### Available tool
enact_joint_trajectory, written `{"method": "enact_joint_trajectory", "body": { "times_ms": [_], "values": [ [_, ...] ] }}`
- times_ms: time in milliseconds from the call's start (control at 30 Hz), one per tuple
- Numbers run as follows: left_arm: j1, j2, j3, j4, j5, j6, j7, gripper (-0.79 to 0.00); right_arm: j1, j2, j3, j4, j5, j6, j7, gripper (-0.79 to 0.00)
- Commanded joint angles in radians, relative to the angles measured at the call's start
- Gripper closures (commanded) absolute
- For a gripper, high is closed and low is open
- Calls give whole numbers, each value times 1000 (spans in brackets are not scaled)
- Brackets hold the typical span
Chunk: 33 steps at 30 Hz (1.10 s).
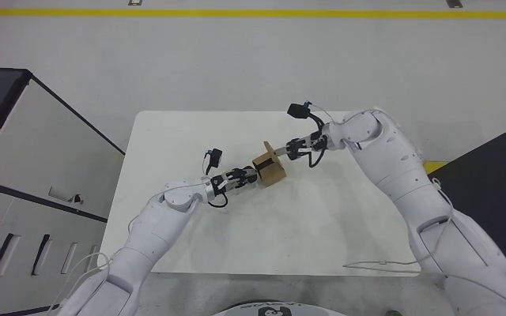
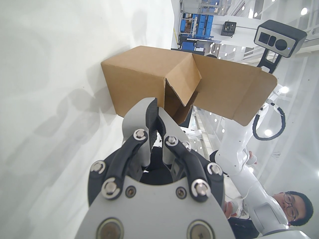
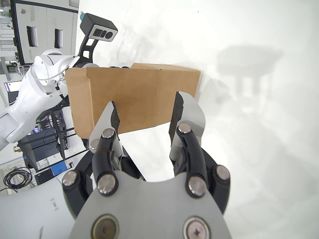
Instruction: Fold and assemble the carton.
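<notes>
So, quick status on the carton [image 1: 269, 169]: it sits about mid-worktop [image 1: 316, 229], right between my two tools, and I'd call the job roughly half done. The body is popped up into a proper box shape with square corners and rests on the worktop, so the flat-to-box part looks sorted.

The end facing my left wrist view is the unfinished bit. The small flap [image 2: 183, 83] there is only bent partway in. The big flap [image 2: 224, 88] with the tuck tab hangs out wide open, so you can see into the box. That end needs the small flap pushed flat, then the big flap swung over and its tab tucked in. I can't tell if there's a matching small flap on the other side, or what shape the far end is in.

Left tool [image 2: 155, 108] is clenched, pads pressed together with nothing between them as far as I can see. Its tip is just beside the open end, near the small flap, and it looks set up as a poker for nudging flaps. Right tool [image 3: 145, 103] is released, fingers spread wide, facing the outer face of the big open flap. Whether it's touching or just short of it, I can't say. My guess is it's there to brace the box while the flaps get closed.
</notes>
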Motion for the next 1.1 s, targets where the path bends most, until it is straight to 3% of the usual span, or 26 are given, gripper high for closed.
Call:
{"method": "enact_joint_trajectory", "body": {
  "times_ms": [0,267,500,767,1067],
  "values": [
    [0,0,0,-1,1,2,-2,0,0,-1,-1,17,4,15,0,-459],
    [2,-2,2,-5,5,7,-3,0,-1,-2,1,54,2,23,-22,-493],
    [4,-3,2,-4,7,7,-5,0,-4,-10,-10,82,16,10,-28,-610],
    [11,-1,-5,-13,17,12,-3,0,10,-24,-30,134,23,8,-39,-643],
    [18,0,-9,-26,23,18,-4,0,1,-7,18,114,52,-48,-40,-616]
  ]
}}
